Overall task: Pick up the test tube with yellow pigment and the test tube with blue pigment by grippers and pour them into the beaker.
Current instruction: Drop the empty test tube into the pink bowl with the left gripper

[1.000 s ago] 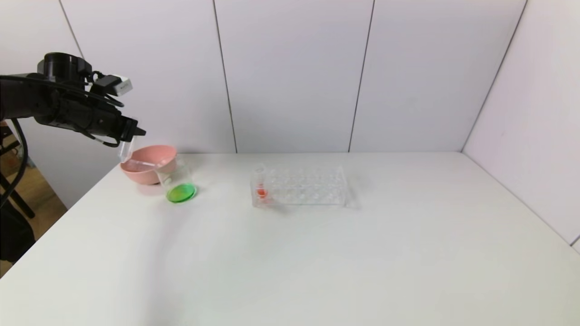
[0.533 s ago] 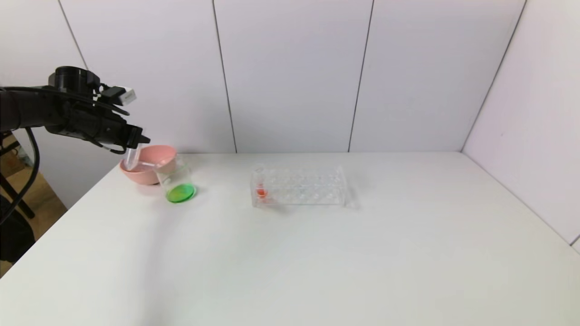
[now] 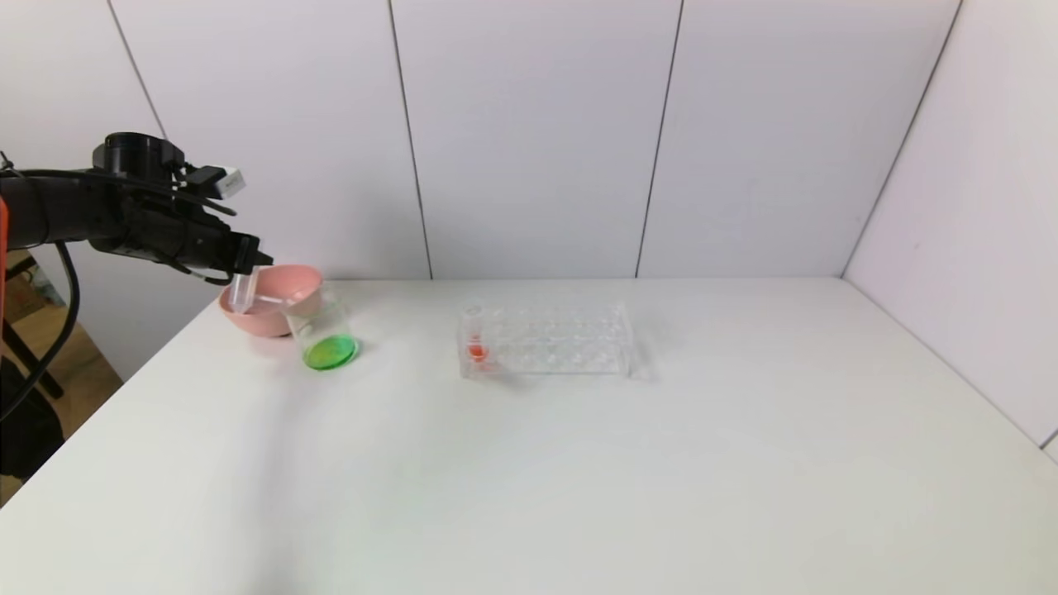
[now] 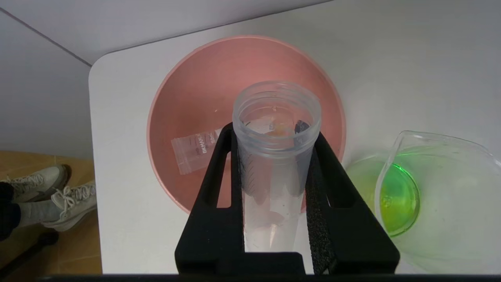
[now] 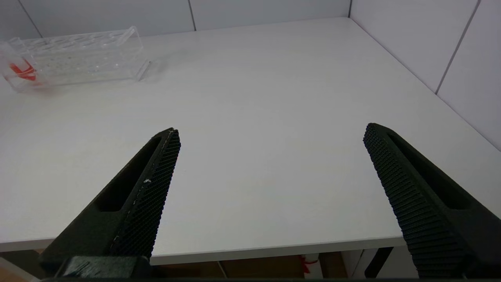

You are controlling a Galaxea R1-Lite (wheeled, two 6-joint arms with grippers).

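A: The beaker [image 3: 324, 335] stands on the white table [image 3: 579, 463], touching or just beside the pink bowl [image 3: 285, 291] on the side toward the tube rack [image 3: 545, 339]. Green liquid [image 4: 395, 199] covers its bottom.

B: And the tubes with yellow and blue pigment?

A: Neither colour shows in any tube now. The left gripper [image 3: 242, 263] hangs above the pink bowl's rim on the side away from the beaker, clamped on a clear test tube [image 4: 274, 156]. That tube hangs at a slant, open mouth up, rounded end down over the bowl. It looks emptied; I can't tell which pigment it carried.

B: Is anything in the bowl?

A: A second clear tube [image 4: 195, 147] lies flat on the bowl's floor, printed scale visible, no colour in it either.

B: How do the jaws sit on the held tube?

A: One black finger [image 4: 213, 176] on each side, pressed against the wall just below the threaded mouth.

B: The right gripper?

A: It shows only in its own wrist view [image 5: 270, 156], spread wide with nothing between its fingers, over the table's near edge, well apart from the bowl.

B: The rack?

A: Well apart from the bowl, beyond the beaker. One tube with red liquid [image 3: 477, 350] stands in the end nearest the beaker.
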